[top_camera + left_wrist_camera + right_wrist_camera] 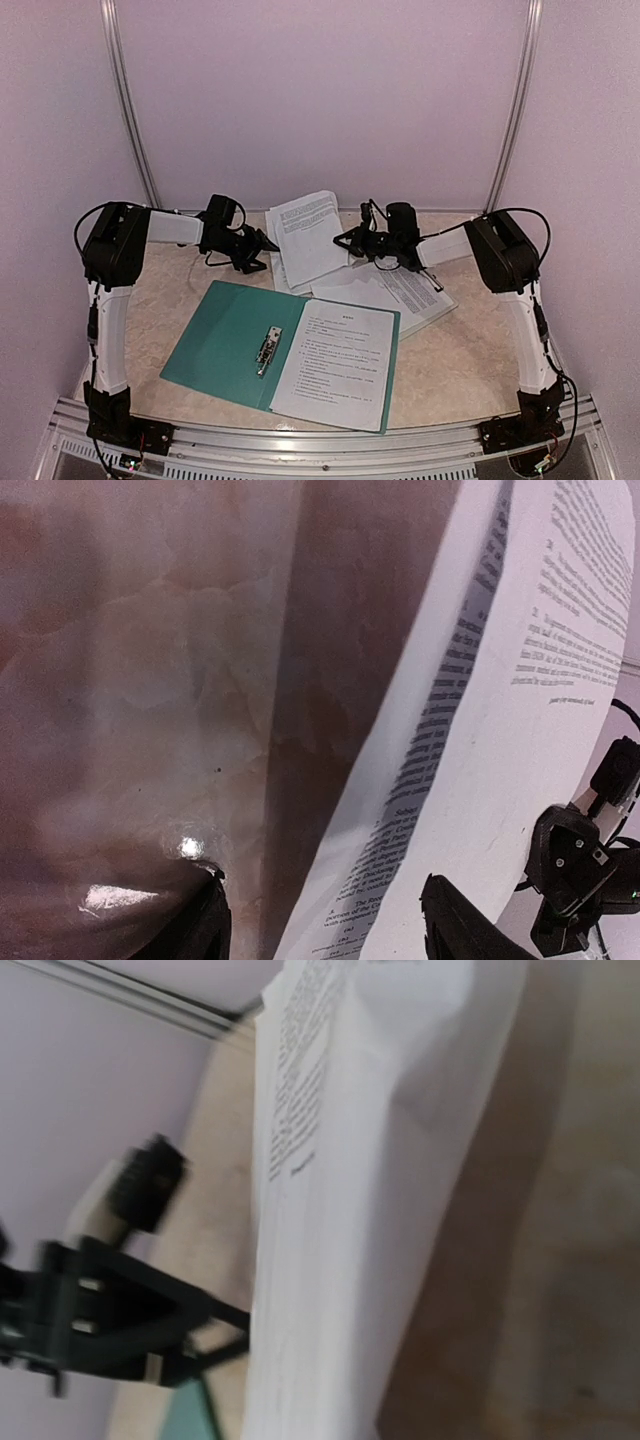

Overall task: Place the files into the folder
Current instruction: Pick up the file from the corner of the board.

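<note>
The dark teal folder [215, 340] lies open on the table, its silver clip [268, 348] at the spine and one printed sheet [335, 365] on its right leaf. Behind it a bundle of files [305, 235] stands lifted and curved between the two grippers. My right gripper [345, 240] is at its right edge and seems shut on it; its fingers are hidden behind the paper [350, 1210] in the right wrist view. My left gripper [268, 243] is open at the left edge, and the paper's edge [400, 860] passes between its fingers [450, 925].
More printed sheets [400, 290] lie on the table under the right arm, behind the folder's right leaf. The marble tabletop [170, 290] ends at a pale back wall with two metal rails [130, 110]. The right gripper also shows in the left wrist view [580, 880].
</note>
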